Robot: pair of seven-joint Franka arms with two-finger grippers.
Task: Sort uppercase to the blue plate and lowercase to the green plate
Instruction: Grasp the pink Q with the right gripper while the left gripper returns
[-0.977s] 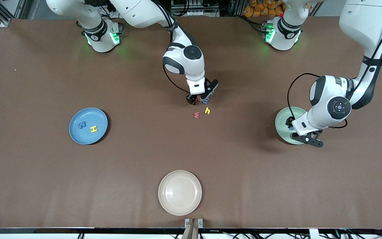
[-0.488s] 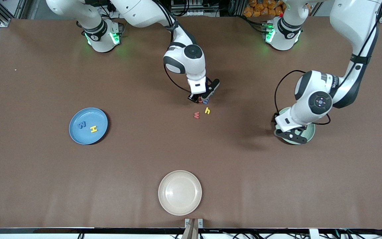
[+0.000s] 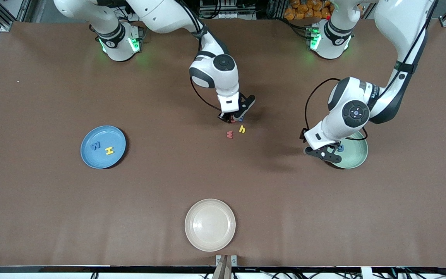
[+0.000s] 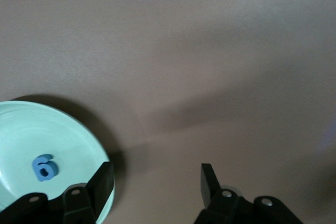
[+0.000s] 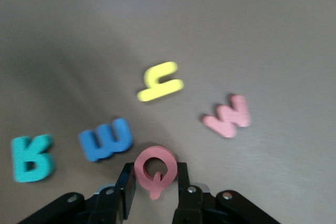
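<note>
The readable writing is the foam letters themselves. On the round shallow sky-blue plate (image 3: pixel 103 147), well toward the right arm's end of the brown tabletop (image 3: pixel 52 201), lie a blue capital letter reading as W (image 3: pixel 95 146) and a yellow capital H (image 3: pixel 109 150), side by side and apart. The left arm's forearm carries a dark printed brand, too small to read.

The right hand (image 5: pixel 154 182) is low over the middle of the tabletop, its two black fingers (image 5: pixel 126 188) pressed against either side of a red ring-shaped capital Q (image 5: pixel 154 169); it grips that letter. Just beside the hand lie a blue small m (image 5: pixel 106 139) and a teal capital R (image 5: pixel 32 157); a little farther out from its fingertips lie a yellow small h (image 3: pixel 242 129) and a red small w (image 3: pixel 229 134), close together but not touching.

The left hand (image 4: pixel 157 184) hangs open and empty over the tabletop at the rim of the round shallow pale mint-green plate (image 3: pixel 356 157), on the side toward the middle. A blue small g (image 4: pixel 44 168) lies in that plate. A round cream plate (image 3: pixel 210 224) sits nearest the front camera.

A second ago the right hand's fingers stood wider around the red Q; they have closed on it since. The left hand was over the green plate then and has drawn off toward the middle of the tabletop.
</note>
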